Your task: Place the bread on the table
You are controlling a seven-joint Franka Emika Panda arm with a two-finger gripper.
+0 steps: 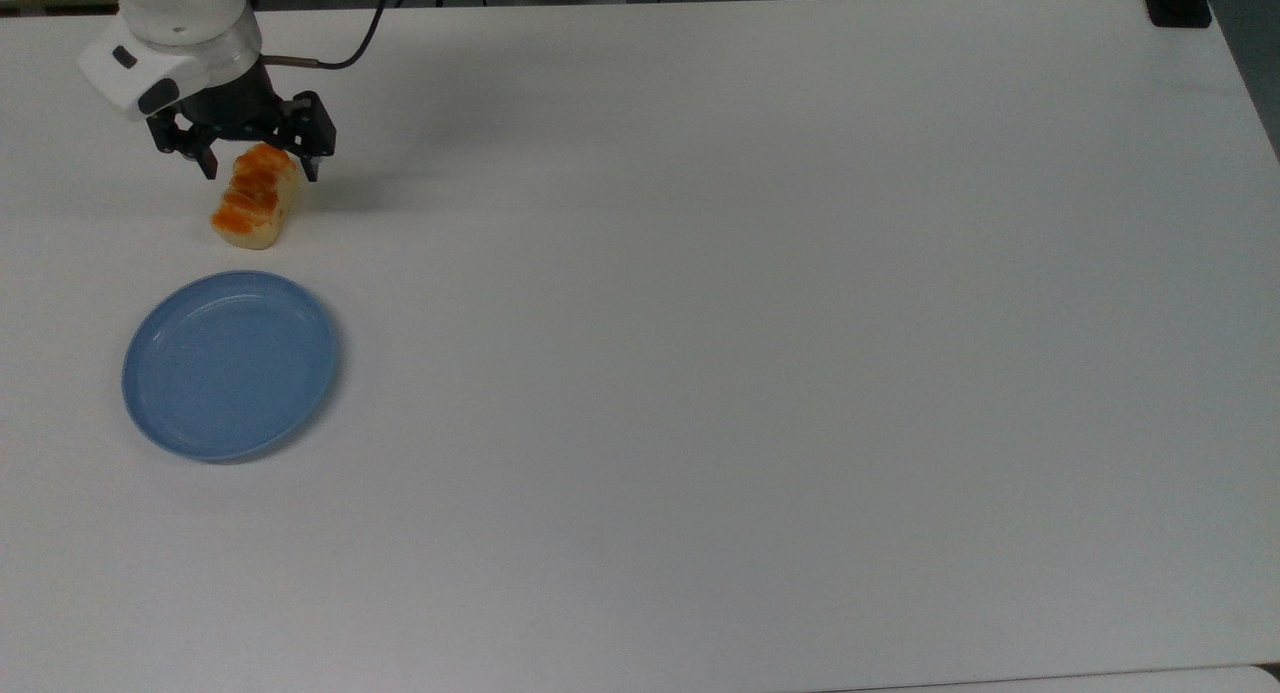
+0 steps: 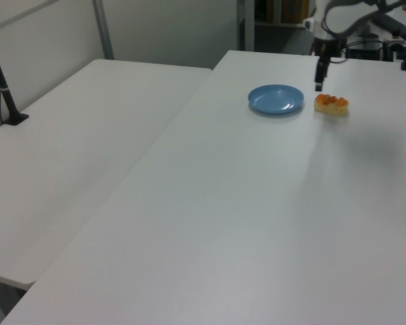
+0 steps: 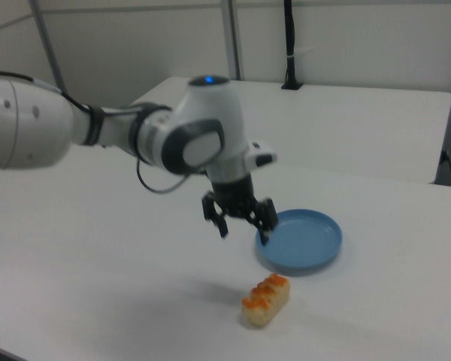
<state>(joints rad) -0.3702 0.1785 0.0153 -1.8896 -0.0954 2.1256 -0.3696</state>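
Right view showed the gripper [image 3: 243,222] raised clear above the bread [image 3: 266,300], jaws wide and holding nothing, the loaf lying on the worktop [image 3: 105,286] beside the blue plate [image 3: 301,242].

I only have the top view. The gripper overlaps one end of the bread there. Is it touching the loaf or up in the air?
Observer: Up in the air. In the right view the gripper hangs above the bread, with clear space between them.
Operator: Is the loaf resting flat, or propped up at one end?
Observer: Flat. The right view shows its whole underside lying on the table.
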